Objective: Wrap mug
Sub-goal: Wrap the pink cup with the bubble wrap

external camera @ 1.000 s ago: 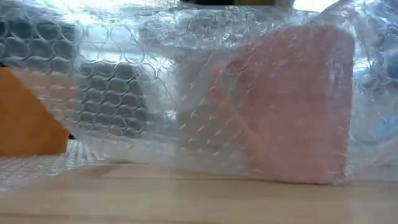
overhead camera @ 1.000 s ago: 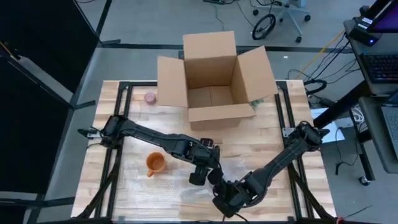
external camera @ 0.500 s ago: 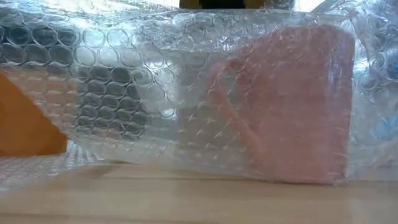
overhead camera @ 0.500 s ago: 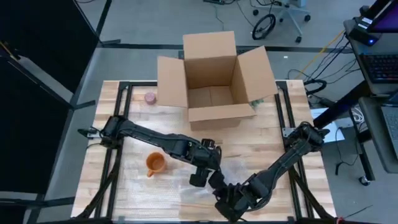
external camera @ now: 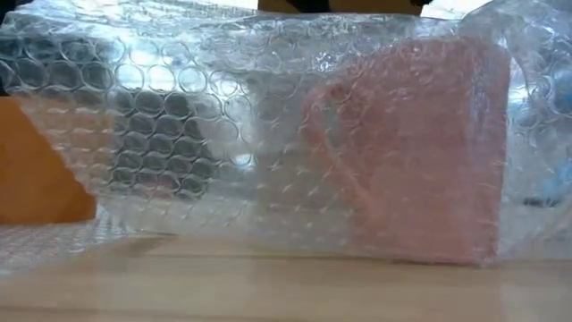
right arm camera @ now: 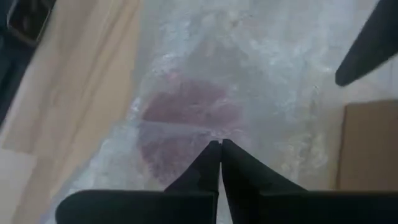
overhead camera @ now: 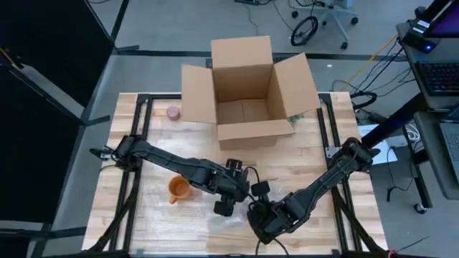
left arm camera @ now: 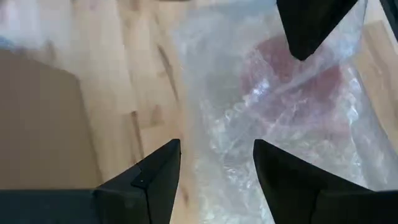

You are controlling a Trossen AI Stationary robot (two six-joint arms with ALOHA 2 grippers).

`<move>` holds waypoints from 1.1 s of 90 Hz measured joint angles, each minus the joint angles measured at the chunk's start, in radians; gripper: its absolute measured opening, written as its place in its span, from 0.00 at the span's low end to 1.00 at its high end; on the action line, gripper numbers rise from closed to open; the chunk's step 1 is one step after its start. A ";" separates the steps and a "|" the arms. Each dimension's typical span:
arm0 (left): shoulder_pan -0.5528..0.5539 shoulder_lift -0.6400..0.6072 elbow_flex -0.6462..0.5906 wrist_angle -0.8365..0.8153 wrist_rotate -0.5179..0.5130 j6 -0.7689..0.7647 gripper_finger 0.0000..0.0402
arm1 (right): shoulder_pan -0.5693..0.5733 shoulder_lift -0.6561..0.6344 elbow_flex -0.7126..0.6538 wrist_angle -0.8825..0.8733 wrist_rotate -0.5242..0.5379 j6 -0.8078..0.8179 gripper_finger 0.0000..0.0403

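Both grippers have stayed along the near edge; the right gripper (overhead camera: pixel 259 221), nearest of all, has its fingers pinched tight on the bubble wrap (right arm camera: pixel 261 74) draped over the pink mug (external camera: pixel 411 152). Just beyond, the left gripper (overhead camera: pixel 222 208) hangs spread and empty. The mug lies straight ahead of both, so either could fold the wrap; farther off stands the box (overhead camera: pixel 247 86).

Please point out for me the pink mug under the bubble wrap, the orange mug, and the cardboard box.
pink mug (external camera: pixel 420 152): low view, on its side wall, seen through the bubble wrap.
orange mug (overhead camera: pixel 178 188): high view, on its rim opening.
cardboard box (overhead camera: pixel 252 133): high view, on its front wall.
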 joint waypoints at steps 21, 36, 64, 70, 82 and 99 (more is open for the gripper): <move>-0.044 -0.084 0.000 -0.094 -0.131 -0.065 0.48 | -0.001 -0.039 0.001 0.019 0.015 0.056 0.00; -0.082 -0.158 0.000 -0.205 -0.205 -0.159 0.48 | -0.004 -0.037 0.000 0.012 -0.002 0.083 0.00; -0.196 -0.252 -0.051 -0.440 -0.384 -0.455 0.48 | -0.063 -0.009 -0.033 0.129 -0.095 0.096 0.00; -0.224 -0.273 -0.096 -0.430 -0.383 -0.506 0.48 | -0.074 0.012 -0.043 0.139 -0.148 0.096 0.00; -0.260 -0.303 -0.198 -0.361 -0.377 -0.576 0.48 | -0.090 0.067 -0.059 0.147 -0.234 0.089 0.00; -0.286 -0.331 -0.392 -0.097 -0.302 -0.601 0.48 | -0.129 0.147 -0.057 0.136 -0.288 0.096 0.00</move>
